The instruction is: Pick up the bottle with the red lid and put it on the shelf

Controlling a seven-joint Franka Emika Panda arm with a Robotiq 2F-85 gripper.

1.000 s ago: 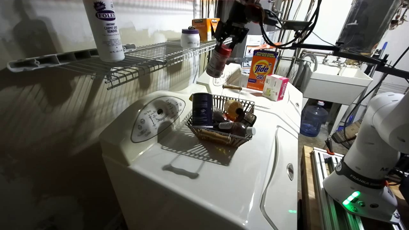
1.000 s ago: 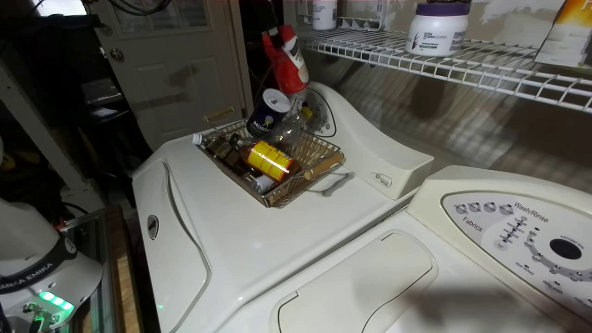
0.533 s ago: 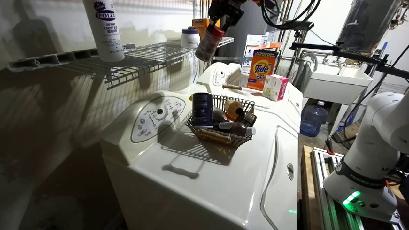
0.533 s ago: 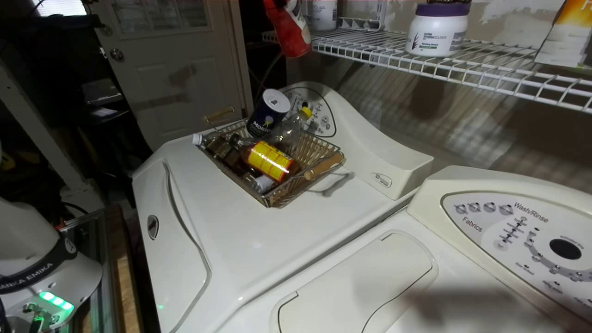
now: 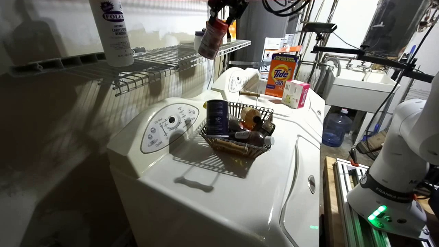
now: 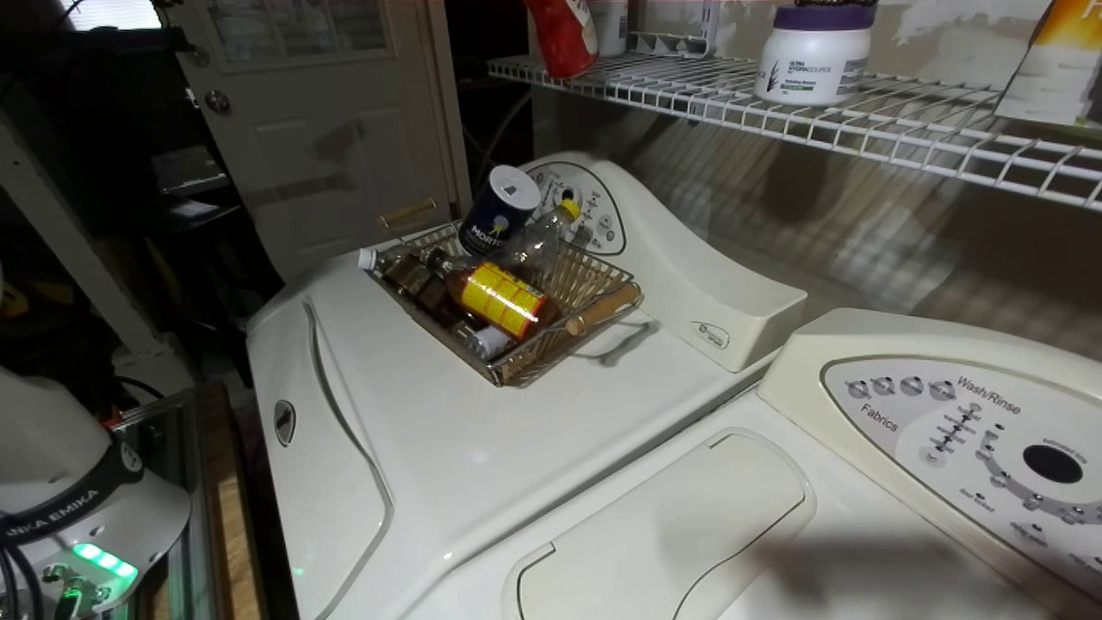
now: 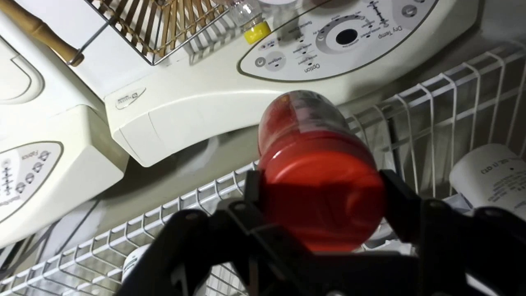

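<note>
1. The bottle [image 5: 212, 39] is in the air at the front rail of the shelf [image 6: 706, 95], tilted, lid uppermost. I cannot tell whether its base is over the rods or just outside the rail.
2. The end effector [image 7: 322, 193] is closed down to the width of the red lid, a finger on each side, and has hold of nothing else. My reading: carrying is nearly done, setting down not yet begun.
3. Likeliest trouble: the base snagging on the shelf's rail, if the approach runs too low. A knock could swivel the bottle in the grip, since only its smooth, round lid is held.
4. Lowered at this tilt, it would probably meet the shelf's thin rods on one edge; let go then, it may rock or topple. It likely needs righting first.
5. Along the shelf, the jar [image 6: 814, 65] stands to one side of the bottle and the white bottle [image 5: 111, 34] to the other, with the box [image 6: 1055, 73] beyond the jar. Sideways drift, or fingers spreading at release, could nudge the nearer neighbours.
6. Below the shelf and out in front of it, the basket [image 6: 525, 368] stands on the dryer [image 6: 430, 422]. A slip outside the rail, from that narrow hold, would probably send the bottle down that way.
</note>
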